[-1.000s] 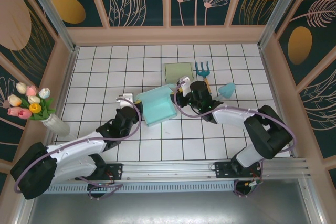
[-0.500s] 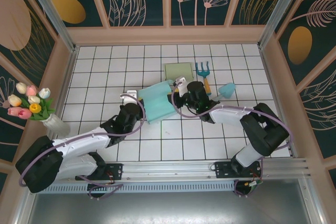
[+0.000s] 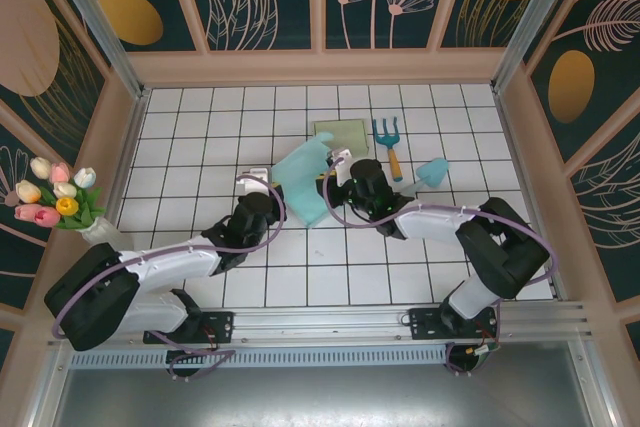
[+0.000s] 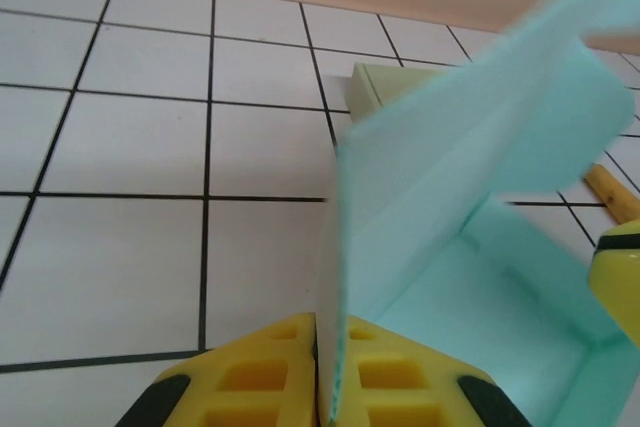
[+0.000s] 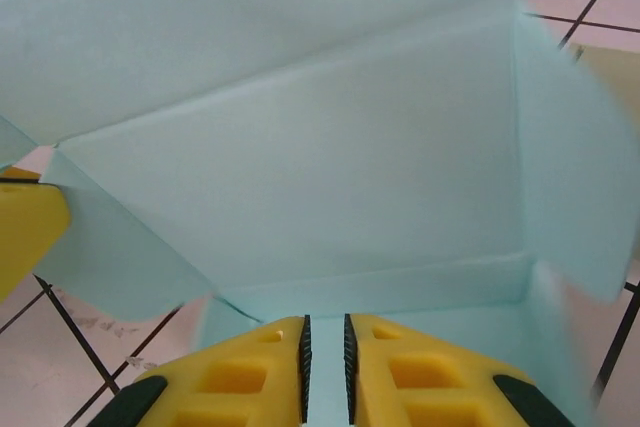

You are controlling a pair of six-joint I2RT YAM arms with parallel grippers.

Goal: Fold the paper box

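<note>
Paper box (image 3: 303, 185) sits just past mid-desk (image 3: 190, 127), skewed, with its long axis running 7 to 1 o'clock. It's half-formed: floor and side walls are up, and one loose flap sticks out toward 12. We can't tell whether it's resting on the tiles or lifted off them.

Left jaws are at the box's 8 o'clock edge, fully closed on a side wall. The wall runs edge-on between the yellow pads (image 4: 250, 382).

Right jaws are at the box's 3 o'clock edge, pointing into the open interior. Their pads (image 5: 400, 372) are down to a thin slit, with nothing pinched in it. So we have the box gripped only from the left, between the two wrists.

Around it:
- A green square pad (image 3: 341, 133) lies at the box's 1 o'clock, just beside the raised flap. It's the closest thing to the box.
- A rake (image 3: 387, 142) with a blue head and orange handle lies at 2 o'clock, beyond the right wrist.
- A teal scoop (image 3: 432, 172) lies at 3 o'clock, also beyond the right wrist.
- A tulip vase (image 3: 62, 199) stands at 9 o'clock by the desk's edge, well apart.

The right wrist sits between the box and the rake and scoop.
</note>
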